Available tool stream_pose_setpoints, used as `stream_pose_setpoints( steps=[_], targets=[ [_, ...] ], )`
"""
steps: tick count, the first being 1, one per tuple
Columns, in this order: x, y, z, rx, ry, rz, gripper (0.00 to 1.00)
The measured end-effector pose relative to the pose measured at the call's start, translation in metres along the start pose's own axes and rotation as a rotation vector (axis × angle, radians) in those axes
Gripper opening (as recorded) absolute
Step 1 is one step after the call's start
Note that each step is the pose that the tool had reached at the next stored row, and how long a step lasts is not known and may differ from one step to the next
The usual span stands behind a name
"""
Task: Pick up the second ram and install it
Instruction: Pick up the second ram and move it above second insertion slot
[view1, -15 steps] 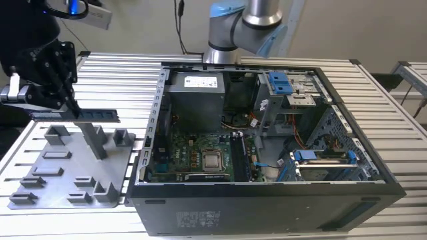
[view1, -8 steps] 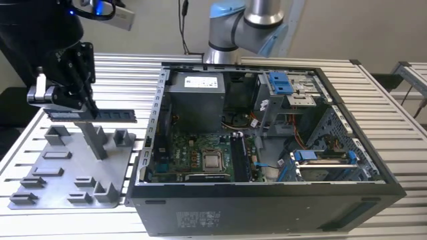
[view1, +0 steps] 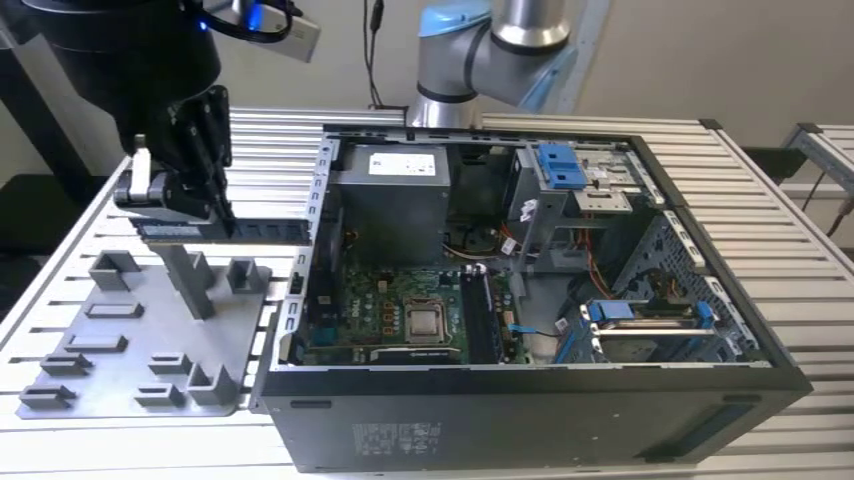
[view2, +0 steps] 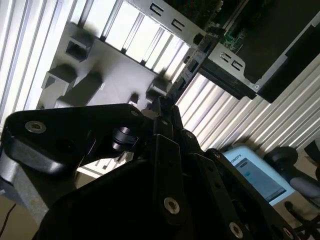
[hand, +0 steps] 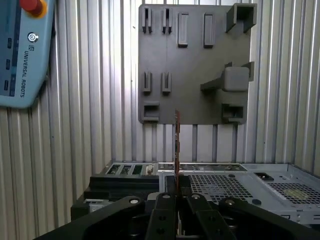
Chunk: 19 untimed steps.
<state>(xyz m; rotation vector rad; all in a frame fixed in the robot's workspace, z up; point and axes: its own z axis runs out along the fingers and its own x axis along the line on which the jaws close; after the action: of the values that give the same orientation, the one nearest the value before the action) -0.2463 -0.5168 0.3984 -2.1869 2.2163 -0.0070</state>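
Fingers (hand: 164, 202) of the gripper (hand: 178, 196) clamped on the second ram (view1: 227, 231), one face each side. They hold it near the middle, and the board sticks out on both sides of the fingertips, edge-on in the first wrist view. The stick hangs level above the grey fixture plate (view1: 134, 345). It looks just clear of the tall grey post (view1: 194, 282) off to one side of the fingers, though contact can't be ruled out from this angle. The open computer case (view1: 534, 425) sits beside the fingers off one end of the stick, with its near wall close to the stick's tip. The black memory slots (view1: 475, 310) lie well beyond that wall, down on the board.

Step in hand, as I judge it: carry to the slot.
- Keep the squeeze firm, because the overhang gives leverage and any knock on either end could twist the board in the pads.
- Get height before going sideways so the tip passes over the case wall rather than into it.
- The stick appears to lie crossways to the slots, so the wrist likely has to turn it to match their run.
- Bring the bottom edge down square and level, not one end first.
- Press straight along the board's plane, since a sideways load risks bending it.
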Motion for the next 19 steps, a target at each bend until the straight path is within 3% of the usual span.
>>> stream_pose_setpoints(
  steps=[19],
  targets=[
    [-0.0010, -0.0749, 0.0018, -0.0013, -0.0003, -0.005, 0.14]
  ],
)
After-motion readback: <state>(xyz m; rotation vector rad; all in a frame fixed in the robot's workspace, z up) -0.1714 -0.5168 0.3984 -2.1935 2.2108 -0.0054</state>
